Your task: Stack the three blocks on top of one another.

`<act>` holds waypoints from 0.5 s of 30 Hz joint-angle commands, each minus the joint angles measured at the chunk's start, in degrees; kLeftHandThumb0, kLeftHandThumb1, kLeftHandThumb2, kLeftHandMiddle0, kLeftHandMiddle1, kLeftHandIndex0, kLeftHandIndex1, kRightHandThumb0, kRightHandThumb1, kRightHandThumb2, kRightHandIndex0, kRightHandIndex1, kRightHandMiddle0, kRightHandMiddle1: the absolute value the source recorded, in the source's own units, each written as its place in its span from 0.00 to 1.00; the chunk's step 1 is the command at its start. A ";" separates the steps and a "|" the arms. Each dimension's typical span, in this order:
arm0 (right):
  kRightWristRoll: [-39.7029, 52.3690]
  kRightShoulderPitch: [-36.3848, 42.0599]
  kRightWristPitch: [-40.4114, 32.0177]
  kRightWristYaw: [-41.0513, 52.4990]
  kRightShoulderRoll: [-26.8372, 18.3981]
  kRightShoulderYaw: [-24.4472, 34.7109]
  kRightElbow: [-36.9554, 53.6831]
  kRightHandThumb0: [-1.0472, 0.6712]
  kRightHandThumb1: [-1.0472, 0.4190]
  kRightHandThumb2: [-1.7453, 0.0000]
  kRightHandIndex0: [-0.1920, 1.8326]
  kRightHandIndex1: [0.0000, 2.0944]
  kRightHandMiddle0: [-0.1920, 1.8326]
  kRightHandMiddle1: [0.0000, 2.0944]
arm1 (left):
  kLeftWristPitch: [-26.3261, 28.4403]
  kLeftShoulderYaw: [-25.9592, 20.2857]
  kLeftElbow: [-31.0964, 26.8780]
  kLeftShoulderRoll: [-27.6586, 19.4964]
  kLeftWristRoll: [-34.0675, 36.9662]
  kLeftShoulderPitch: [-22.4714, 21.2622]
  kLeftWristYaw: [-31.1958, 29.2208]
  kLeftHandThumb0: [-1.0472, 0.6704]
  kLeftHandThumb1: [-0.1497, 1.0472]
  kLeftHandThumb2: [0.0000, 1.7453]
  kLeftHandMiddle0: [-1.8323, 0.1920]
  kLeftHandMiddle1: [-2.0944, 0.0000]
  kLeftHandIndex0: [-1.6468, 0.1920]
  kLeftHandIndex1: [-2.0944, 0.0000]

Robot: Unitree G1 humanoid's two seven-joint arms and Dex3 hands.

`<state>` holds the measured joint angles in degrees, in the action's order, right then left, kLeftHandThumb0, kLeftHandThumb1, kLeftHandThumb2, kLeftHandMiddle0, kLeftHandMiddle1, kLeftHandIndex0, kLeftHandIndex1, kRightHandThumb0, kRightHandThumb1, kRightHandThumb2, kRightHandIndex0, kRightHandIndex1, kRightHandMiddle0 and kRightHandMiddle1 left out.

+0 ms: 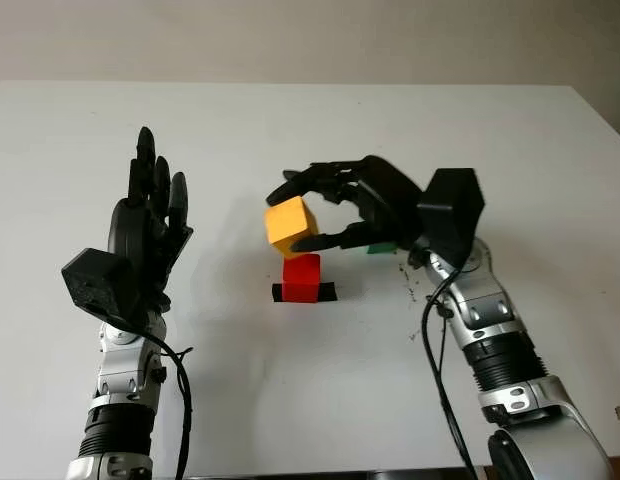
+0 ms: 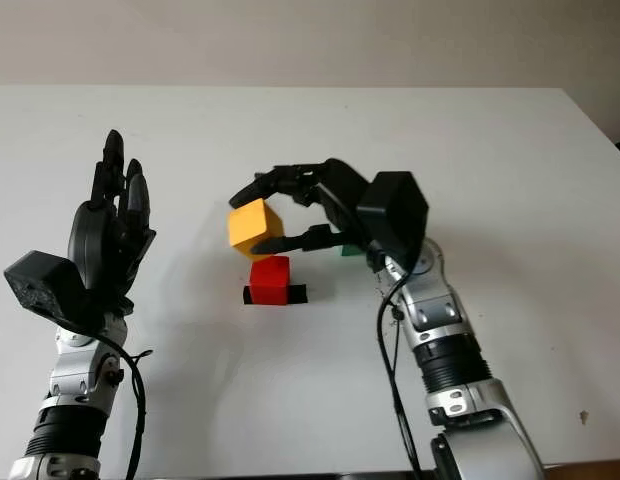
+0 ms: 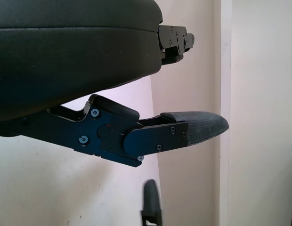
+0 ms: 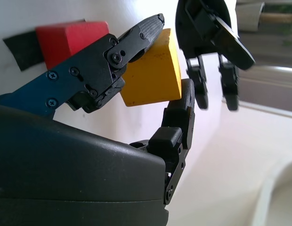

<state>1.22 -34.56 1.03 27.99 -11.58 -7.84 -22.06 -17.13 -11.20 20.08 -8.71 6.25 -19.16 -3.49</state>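
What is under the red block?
A strip of black tape sticks out from both sides of the red block on the white table. The part beneath the block is covered.

The table [image 1: 290, 400] was plain white. At the centre of the head view sat a red block [image 1: 301, 277] on a strip of black tape [image 1: 328, 292], with a yellow-orange block [image 1: 291, 225] just above it. A green block [image 1: 381, 247] peeked out at centre right. Both the right hand [image 1: 325, 205] and left hand [image 1: 150, 215] were black, on silver-grey arms.
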 commanded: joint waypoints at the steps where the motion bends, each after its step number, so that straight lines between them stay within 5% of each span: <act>1: -0.20 -1.08 0.01 0.28 0.56 -0.27 -0.34 0.40 0.19 0.97 0.26 0.05 0.48 0.49 | -0.37 0.16 -0.49 0.20 -0.25 0.56 0.27 0.20 1.00 0.30 0.93 0.97 0.93 0.98; 15: -0.16 2.35 -3.53 2.36 -0.07 -0.71 5.18 0.41 0.19 0.97 0.25 0.05 0.49 0.49 | 0.00 0.22 -0.40 0.34 -0.11 0.46 0.36 0.18 1.00 0.27 0.93 0.97 0.93 0.97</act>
<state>0.48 -32.66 -2.15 30.19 -10.99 -9.10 -18.87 -17.10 -11.15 20.08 -8.46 6.31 -19.16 -3.24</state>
